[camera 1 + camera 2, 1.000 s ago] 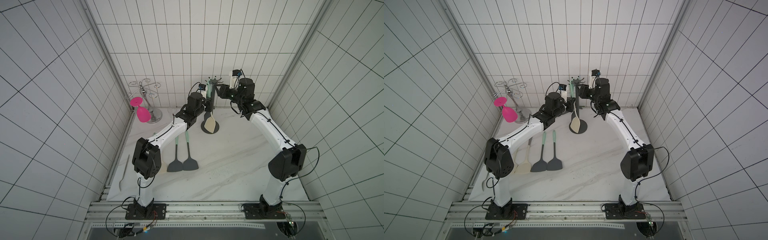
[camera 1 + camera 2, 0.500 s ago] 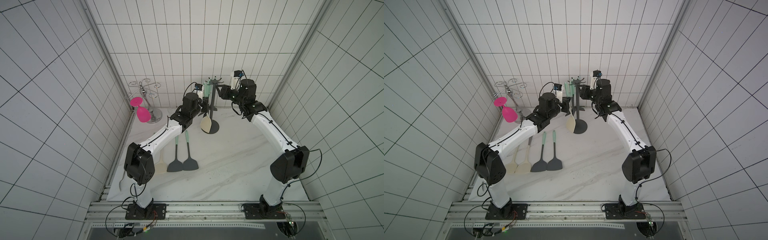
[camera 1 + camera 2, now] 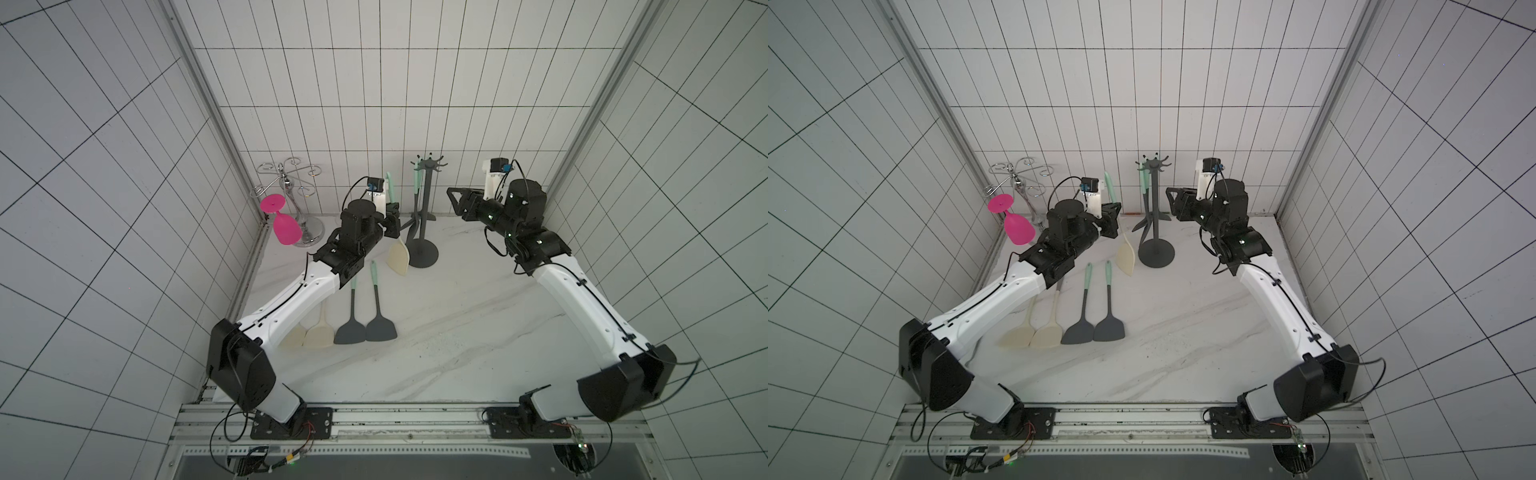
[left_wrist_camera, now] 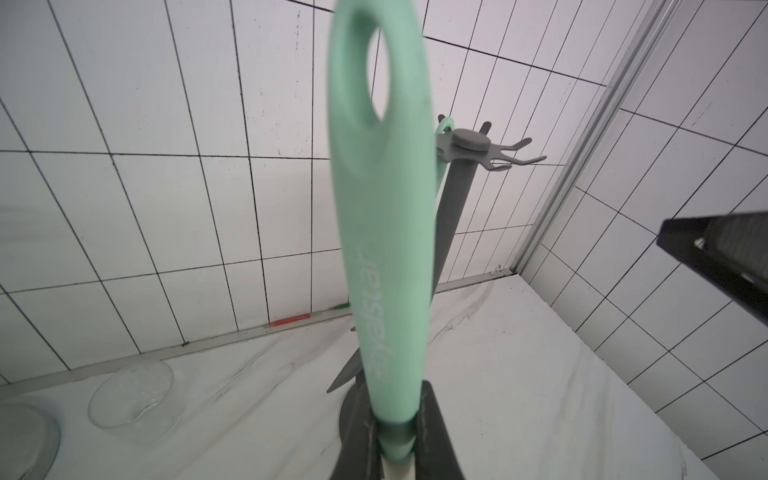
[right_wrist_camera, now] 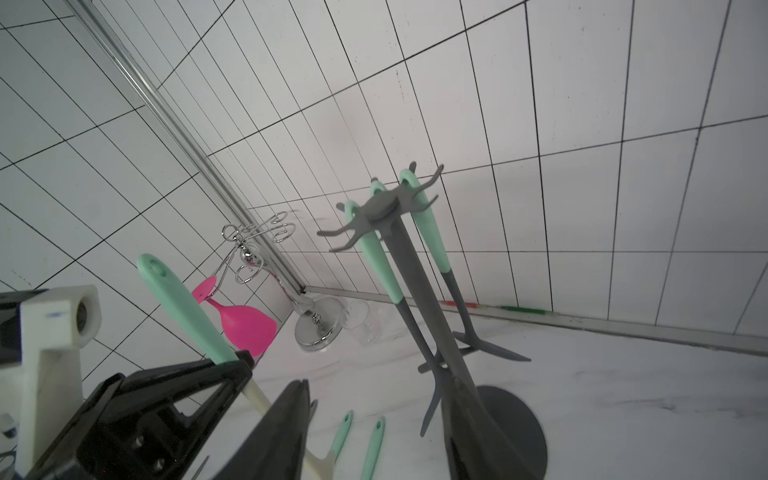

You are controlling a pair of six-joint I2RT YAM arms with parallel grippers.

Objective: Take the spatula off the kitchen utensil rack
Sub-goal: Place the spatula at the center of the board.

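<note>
Spatula [image 3: 398, 258] farther leftward, in left tool [image 4: 395, 444]

The left pincer [image 4: 395, 436] is clamped on a spatula [image 4: 382, 249]. Its dark fingers [image 4: 434, 428] press where the mint-green handle meets the cream shaft. The handle has an oval hanging hole near its tip and pale lettering along its length. Behind it stands the kitchen utensil rack [image 4: 457, 187], with another mint loop [image 4: 446, 124] on one hook. A clear glass [image 4: 133, 399] rests on the marbled surface [image 4: 519, 353].
</note>
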